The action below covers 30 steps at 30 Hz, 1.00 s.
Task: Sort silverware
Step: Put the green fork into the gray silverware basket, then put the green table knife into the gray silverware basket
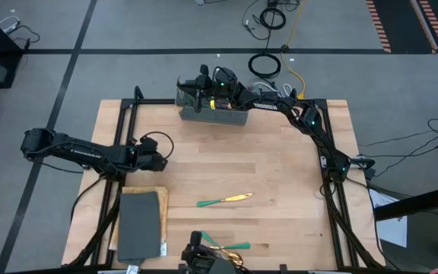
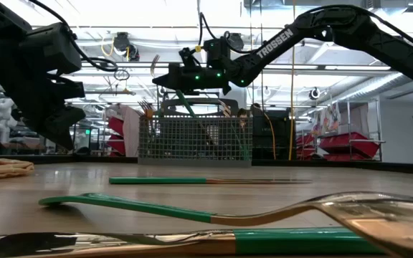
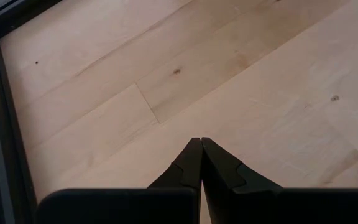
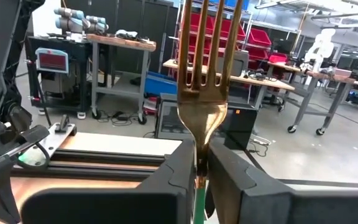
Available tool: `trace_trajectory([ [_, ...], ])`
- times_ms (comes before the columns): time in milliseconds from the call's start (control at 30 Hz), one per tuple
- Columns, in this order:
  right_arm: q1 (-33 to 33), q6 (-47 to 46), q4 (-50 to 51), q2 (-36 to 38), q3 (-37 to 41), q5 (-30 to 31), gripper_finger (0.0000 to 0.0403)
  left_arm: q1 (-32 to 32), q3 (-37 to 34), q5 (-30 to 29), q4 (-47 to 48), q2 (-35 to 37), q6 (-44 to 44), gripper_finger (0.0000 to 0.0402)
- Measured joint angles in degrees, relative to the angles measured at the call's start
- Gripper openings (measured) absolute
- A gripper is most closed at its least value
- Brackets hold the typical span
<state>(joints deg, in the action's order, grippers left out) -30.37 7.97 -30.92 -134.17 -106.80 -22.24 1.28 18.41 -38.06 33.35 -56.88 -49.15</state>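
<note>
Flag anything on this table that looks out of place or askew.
Three pieces of silverware lie loose on the wooden table rather than in the mesh basket: one mid-table, two crossed at the near edge. The right gripper pinches a gold fork above the basket. Nothing looks damaged.

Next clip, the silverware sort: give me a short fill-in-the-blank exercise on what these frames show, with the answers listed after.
1. The right hand, above the wire-mesh basket, grips a gold ____ by its neck.
2. The left hand hangs over bare wood with its fingers ____.
3. On the table, a knife lies with its handle coloured ____.
4. The dark pad lies near the table's ____ arm side.

Missing words: fork; shut; green; left
</note>
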Motion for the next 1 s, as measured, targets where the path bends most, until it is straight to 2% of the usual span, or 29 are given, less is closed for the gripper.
trace_trajectory([
  [567, -0.79, -4.35, -0.1, 0.0, 0.0, -0.13, 0.0119, 0.0, 0.0, 0.31, 0.08, 0.0, 0.04, 0.0011],
  [667, -0.73, -4.33, 0.89, 0.81, 0.07, -0.97, 0.0126, 0.0, 0.0, 0.35, 0.09, 0.0, 0.04, 0.0011],
  [733, -0.61, -4.37, 2.88, 2.77, 0.12, -3.62, 0.013, 0.0, 0.0, 0.35, 0.1, 0.0, 0.04, 0.0011],
  [833, 0.31, -3.92, 11.51, 8.76, 0.07, -8.55, 0.0135, 0.0, 0.01, 0.61, 0.1, 0.02, 0.04, 0.0011],
  [900, 1.6, -0.93, 22.67, 13.89, -0.05, -10.61, 0.0138, 0.0, 0.02, 1.36, 0.1, 0.02, 0.05, 0.0011],
  [1000, 4.89, 10.31, 44.35, 21.59, -0.07, -9.88, 0.0141, 0.0, 0.02, 2.19, 0.08, 0.02, 0.07, 0.0011],
])
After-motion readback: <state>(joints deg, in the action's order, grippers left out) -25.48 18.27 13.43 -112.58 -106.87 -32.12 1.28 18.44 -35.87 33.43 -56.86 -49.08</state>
